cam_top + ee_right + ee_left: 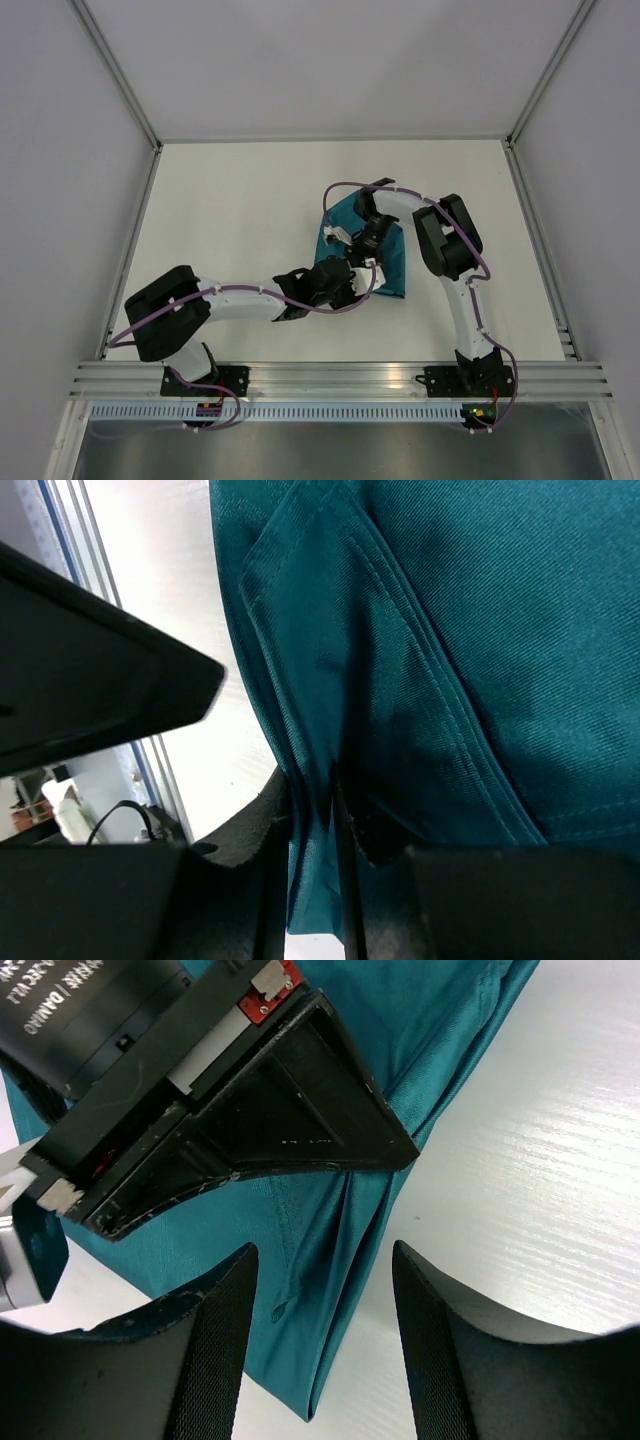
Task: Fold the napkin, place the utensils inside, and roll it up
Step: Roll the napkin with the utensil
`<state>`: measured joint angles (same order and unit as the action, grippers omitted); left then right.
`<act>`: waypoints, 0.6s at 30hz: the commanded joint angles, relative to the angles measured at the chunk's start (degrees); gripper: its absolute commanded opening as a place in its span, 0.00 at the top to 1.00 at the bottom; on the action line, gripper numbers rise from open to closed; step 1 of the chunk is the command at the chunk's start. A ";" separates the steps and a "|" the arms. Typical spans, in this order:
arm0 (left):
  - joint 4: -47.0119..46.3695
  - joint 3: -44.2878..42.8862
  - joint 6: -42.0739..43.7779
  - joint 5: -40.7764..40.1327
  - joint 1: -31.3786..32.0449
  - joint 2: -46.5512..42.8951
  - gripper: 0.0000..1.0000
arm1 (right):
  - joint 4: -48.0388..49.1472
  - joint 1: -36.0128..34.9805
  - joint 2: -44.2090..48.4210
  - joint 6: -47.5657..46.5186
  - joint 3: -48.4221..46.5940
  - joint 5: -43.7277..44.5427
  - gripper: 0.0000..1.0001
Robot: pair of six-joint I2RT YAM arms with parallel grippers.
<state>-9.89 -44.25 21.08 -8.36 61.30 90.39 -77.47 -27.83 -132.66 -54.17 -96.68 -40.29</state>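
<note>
Two jobs are running at once: my right gripper (335,820) is pinching a fold of the napkin (392,272), lying just three o'clock of the table's (230,220) centre, to anchor it, while my left gripper (322,1260) is hovering part open, holding nothing, at its six o'clock edge.

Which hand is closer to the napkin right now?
Right. The right hand has a fold of the napkin pinched; the left hand hangs open just over its edge, gripping nothing.
</note>
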 commanded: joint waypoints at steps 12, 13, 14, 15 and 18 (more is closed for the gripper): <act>-7.24 -2.77 5.46 2.92 3.30 8.13 0.38 | 10.76 0.24 -6.82 -3.13 2.47 14.45 0.83; -7.86 -2.86 5.72 1.78 3.30 9.18 0.38 | 10.76 0.15 -6.91 -3.05 2.29 14.45 0.83; -8.91 -2.86 6.25 0.99 3.21 9.36 0.38 | 10.76 0.15 -6.91 -3.04 2.20 14.45 0.83; -10.40 -2.69 6.60 0.28 3.21 9.71 0.38 | 10.68 0.24 -7.00 -3.04 2.11 14.45 0.83; -12.25 -2.16 7.57 -1.04 3.30 10.33 0.38 | 10.76 0.24 -7.08 -2.87 2.03 14.37 0.83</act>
<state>-16.67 -45.32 25.28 -7.94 64.25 99.74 -81.14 -27.83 -134.23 -52.93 -96.51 -39.81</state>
